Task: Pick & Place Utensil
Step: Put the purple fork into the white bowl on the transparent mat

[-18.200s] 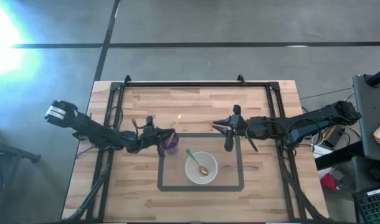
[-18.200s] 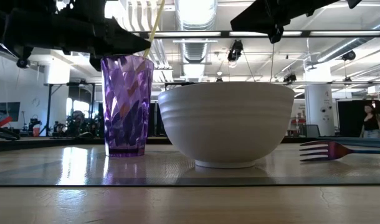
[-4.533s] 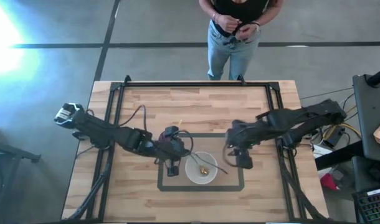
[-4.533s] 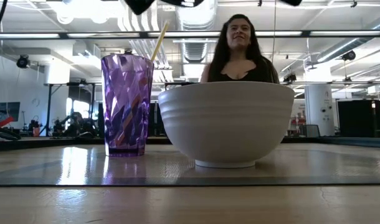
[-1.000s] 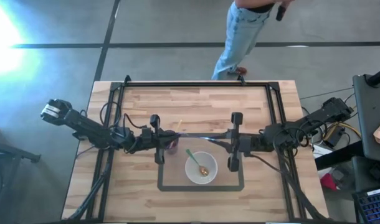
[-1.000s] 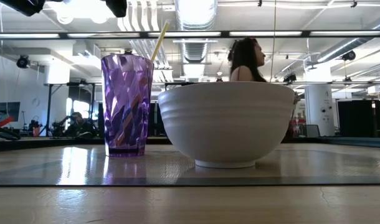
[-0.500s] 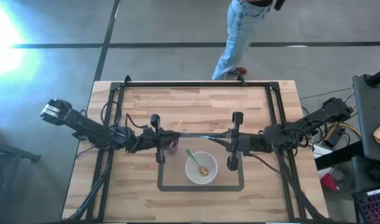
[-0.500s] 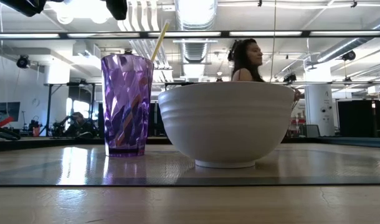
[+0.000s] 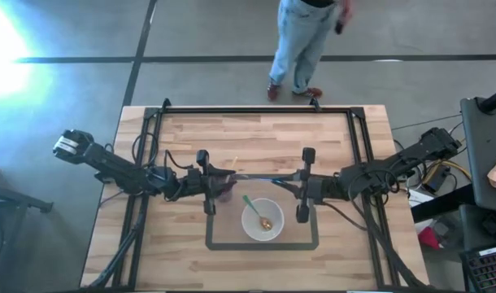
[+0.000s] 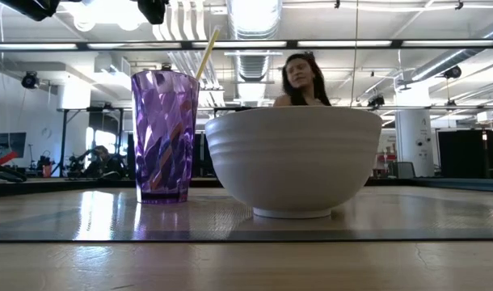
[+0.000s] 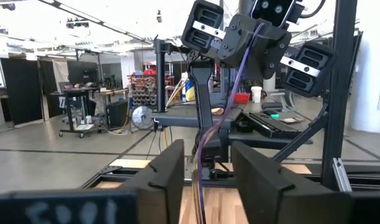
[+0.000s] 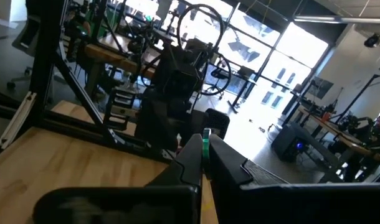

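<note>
- One purple fork (image 9: 260,176) spans between two grippers, at 12 o'clock of the bowl.
- Right gripper (image 9: 287,177) pinches its handle; left gripper (image 9: 232,176) fingers are spread around its tines.
- One white bowl (image 9: 263,220) holds one green-handled spoon (image 9: 255,212).
- One purple cup (image 10: 164,136), one yellow straw (image 10: 206,50).

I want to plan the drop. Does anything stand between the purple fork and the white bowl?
Nothing visible does. The right tool holds the purple fork in the air just beyond the white bowl, whose open top shows only a green-handled spoon.
</note>
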### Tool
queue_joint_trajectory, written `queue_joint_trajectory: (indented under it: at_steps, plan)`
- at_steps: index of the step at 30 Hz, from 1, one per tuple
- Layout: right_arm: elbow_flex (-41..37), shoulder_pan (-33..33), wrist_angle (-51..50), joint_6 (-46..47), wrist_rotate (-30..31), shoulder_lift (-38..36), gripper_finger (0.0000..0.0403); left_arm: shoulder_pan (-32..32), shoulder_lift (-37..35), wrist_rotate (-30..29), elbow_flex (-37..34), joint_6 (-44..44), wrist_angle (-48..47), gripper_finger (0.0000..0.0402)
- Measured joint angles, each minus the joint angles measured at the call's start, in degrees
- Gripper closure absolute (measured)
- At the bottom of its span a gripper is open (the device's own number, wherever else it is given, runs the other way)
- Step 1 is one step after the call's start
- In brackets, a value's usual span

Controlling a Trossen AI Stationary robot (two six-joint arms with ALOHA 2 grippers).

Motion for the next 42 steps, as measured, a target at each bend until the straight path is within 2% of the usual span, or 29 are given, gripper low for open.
queue_joint_trajectory:
  at_steps: [7, 25, 33, 36, 42]
  plan:
    - [0.9, -0.07, -7.97, 4.29, 1.32, -2.37, 0.0392, 0.0, -0.3, -0.13, 0.13, 0.57, -0.06, 0.0236]
    - [1.07, -0.55, -29.86, 16.52, 1.44, -15.33, 0.0392, 0.04, -3.18, 0.49, 0.45, 0.42, -7.88, 0.0234]
    - [0.02, -5.2, -37.33, 25.56, 1.05, -19.78, 0.0392, 0.02, -3.34, 5.55, 0.59, 0.39, -9.19, 0.0234]
    - [-0.65, -8.04, -39.55, 28.96, -1.69, -20.89, 0.0392, 0.02, -3.34, 6.54, 0.59, 0.39, -9.54, 0.0234]
    - [-1.94, -14.2, -40.73, 34.27, -12.61, -21.88, 0.0392, 0.02, -3.34, 6.6, 0.57, 0.39, -9.77, 0.0234]
